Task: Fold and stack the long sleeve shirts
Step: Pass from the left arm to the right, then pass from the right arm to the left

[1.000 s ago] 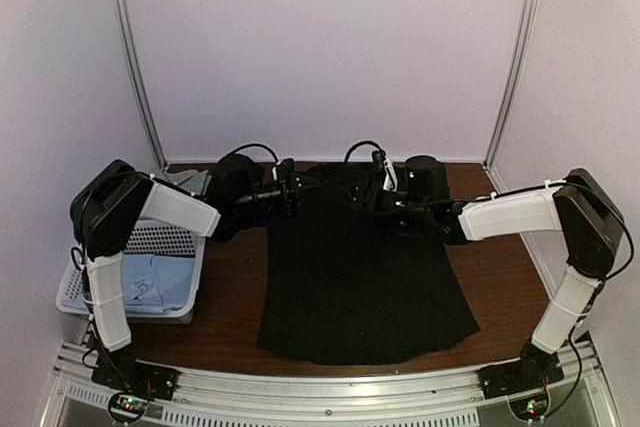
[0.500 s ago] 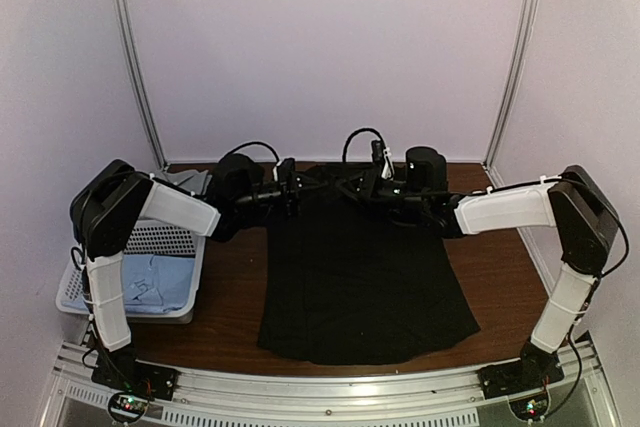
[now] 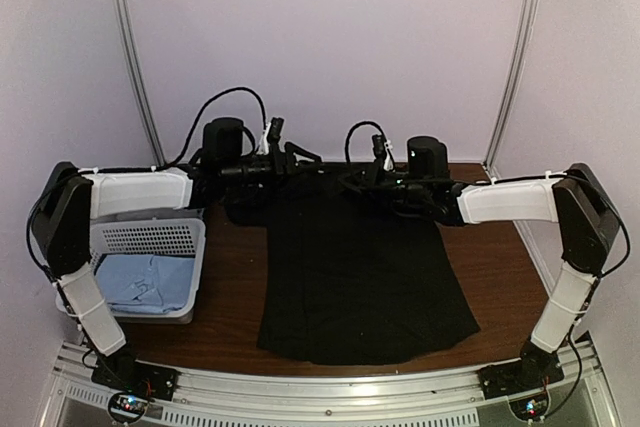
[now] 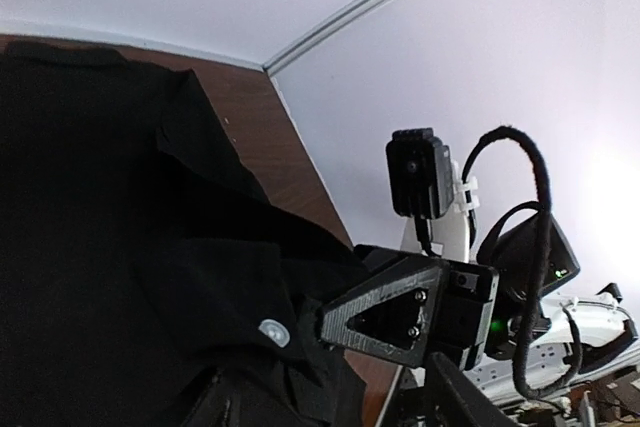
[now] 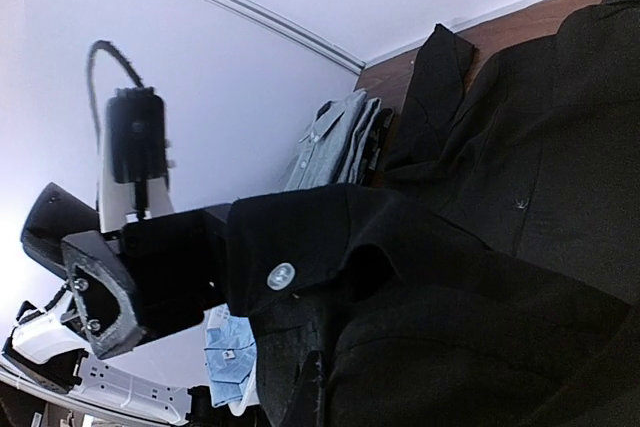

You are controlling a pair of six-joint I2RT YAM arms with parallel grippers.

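Observation:
A large black long sleeve shirt [image 3: 365, 277] lies spread flat in the middle of the table, hem toward the near edge. My right gripper [image 3: 352, 184] is shut on a raised fold of it near the collar, beside a small white button [image 5: 281, 275]. My left gripper [image 3: 298, 155] hovers just above the shirt's far left corner, facing the right one. Its fingers are spread and nothing is between them. A light blue shirt [image 3: 140, 282] lies in the basket. A greyish folded shirt [image 5: 335, 142] sits at the table's far left.
A white lattice basket [image 3: 150, 237] stands at the left edge of the brown table [image 3: 495, 282]. Metal frame posts [image 3: 135, 57] and purple walls close in the back and sides. The left arm stretches over the basket's far rim.
My left gripper has opened, let go of the black shirt and risen, while its arm swung up and to the left. My right gripper shut on the shirt and has stayed there.

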